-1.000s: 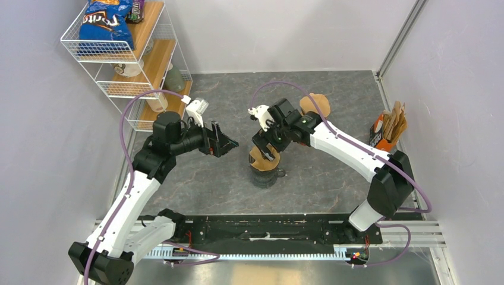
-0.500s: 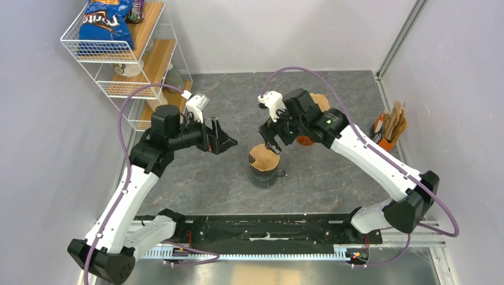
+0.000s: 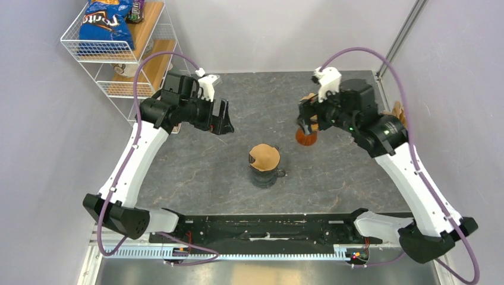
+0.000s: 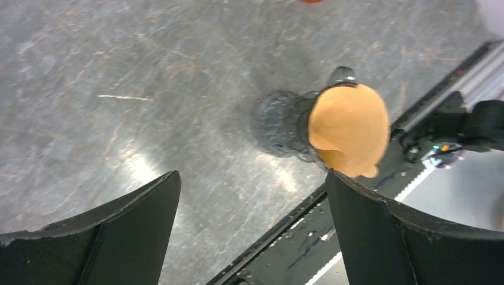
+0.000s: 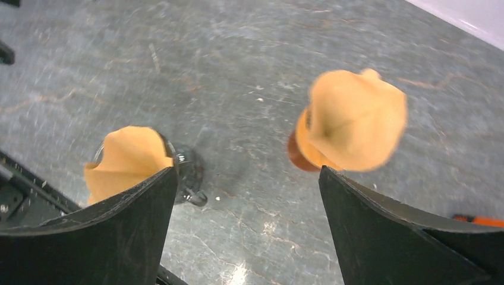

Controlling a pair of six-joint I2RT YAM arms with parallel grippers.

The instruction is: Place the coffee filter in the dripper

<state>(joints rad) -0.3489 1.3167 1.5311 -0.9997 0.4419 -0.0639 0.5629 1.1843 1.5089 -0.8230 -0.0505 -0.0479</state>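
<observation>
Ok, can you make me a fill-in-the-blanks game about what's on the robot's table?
The coffee filter sits ___ the dark dripper.
The left hand and the right hand are both ___.
The blue chip bag lies on the ___ shelf of the wire rack.
Missing words: inside, open, top.
</observation>
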